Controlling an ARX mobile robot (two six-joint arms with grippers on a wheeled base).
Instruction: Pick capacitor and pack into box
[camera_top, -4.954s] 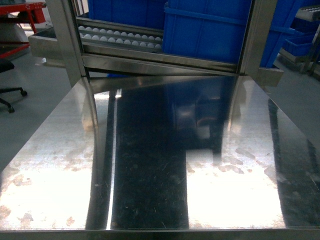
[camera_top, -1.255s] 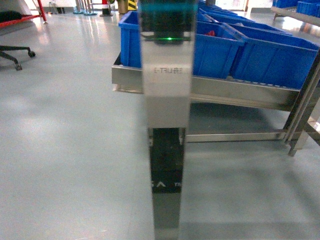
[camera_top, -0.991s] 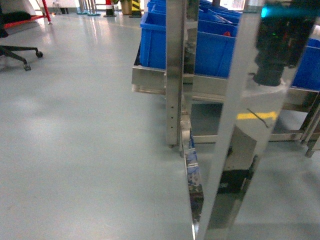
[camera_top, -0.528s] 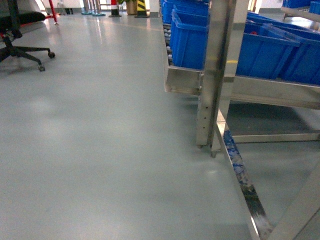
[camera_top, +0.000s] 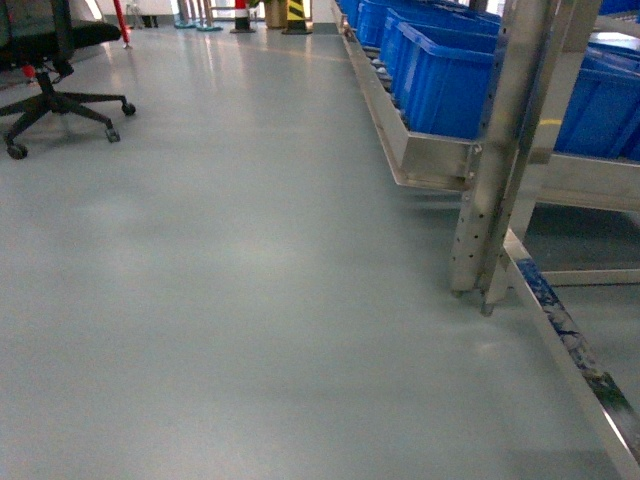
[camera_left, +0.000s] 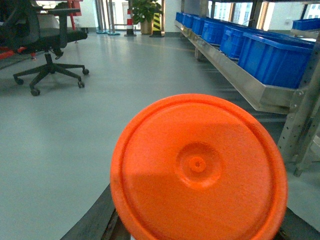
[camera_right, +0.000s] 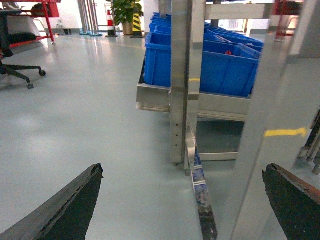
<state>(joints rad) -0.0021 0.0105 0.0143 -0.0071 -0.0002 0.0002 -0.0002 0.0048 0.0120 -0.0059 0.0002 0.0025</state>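
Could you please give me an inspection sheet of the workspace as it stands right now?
Surface: no worktable in view; bare grey floor.
Job's things: an orange disc, possibly the capacitor's end face, fills the left wrist view; pink box nothing seen.
Clutter: nothing seen on the floor.
Grippers: left end effector has dark fingers at both sides of the orange disc and appears closed on it; right end effector is spread wide with nothing between.
Cables: nothing seen.
Surroundings: steel rack carrying blue bins on the right; office chair far left; potted plant in the background.
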